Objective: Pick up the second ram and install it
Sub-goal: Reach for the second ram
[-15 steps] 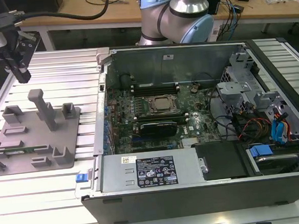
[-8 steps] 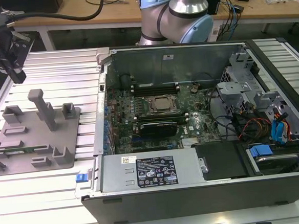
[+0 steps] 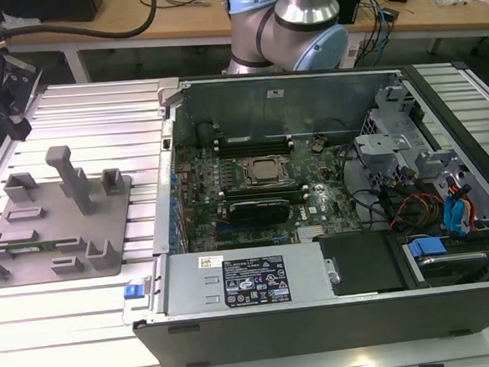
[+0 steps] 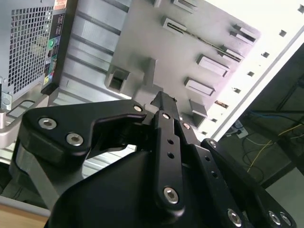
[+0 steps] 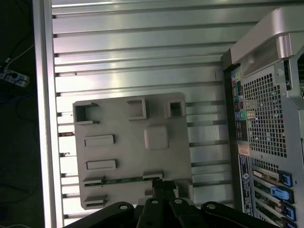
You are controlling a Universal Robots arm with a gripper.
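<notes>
Fingers (image 5: 159, 185), together and empty, hover high above the tray (image 5: 123, 118) and the ram (image 5: 121, 180); a clean pick wants them parted, square across its edge.

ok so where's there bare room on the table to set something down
Widest bare slats of the table: beyond the grey holder tray, up to the far edge, and nearer the camera, this side of the tray. Between tray and computer case runs a narrow strip. Crowded: the tray's posts and the ram, and the case's inside.
</notes>
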